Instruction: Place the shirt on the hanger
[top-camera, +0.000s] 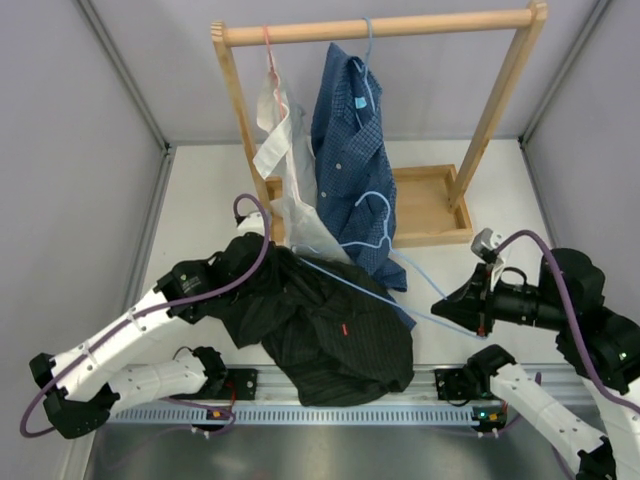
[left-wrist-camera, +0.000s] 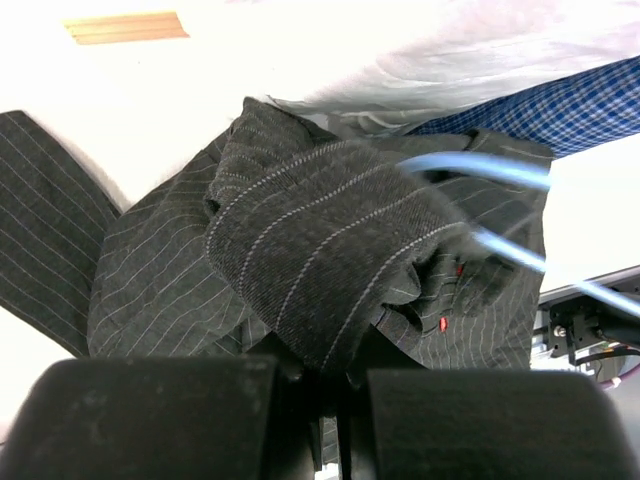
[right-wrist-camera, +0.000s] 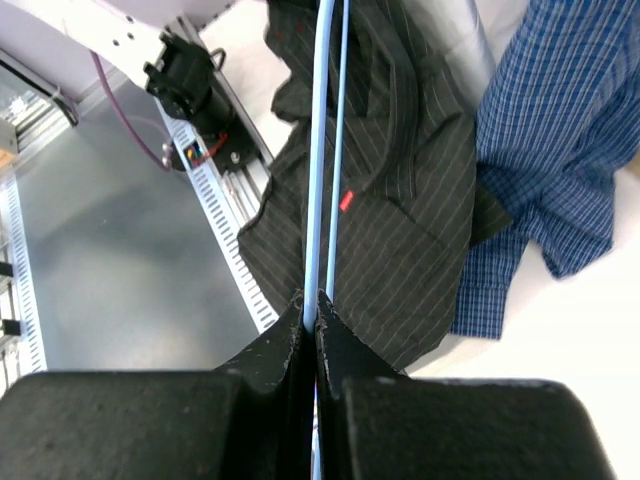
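Shirt (top-camera: 340, 340) lies bunched on the worktop (top-camera: 200, 200) between my left tool (top-camera: 250, 258) and right tool (top-camera: 447, 303), seen from above. The hanger (top-camera: 345, 282) runs from the right tool into the cloth.

Left wrist: the tool is clamped on a pinstriped fold, I judge to hold an opening up.

Right wrist: the jaws are pinched tight on the blue wire, aiming it ahead into the shirt. A blue checked shirt (right-wrist-camera: 560, 120) hangs just right of that line, crowding it.

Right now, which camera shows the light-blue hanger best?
The top view: only there does the hanger show its hook and long bars, reaching from the shirt to the right gripper. The right wrist view shows just two thin bars pinched in that gripper. The left wrist view shows blurred blue stretches past the shirt.
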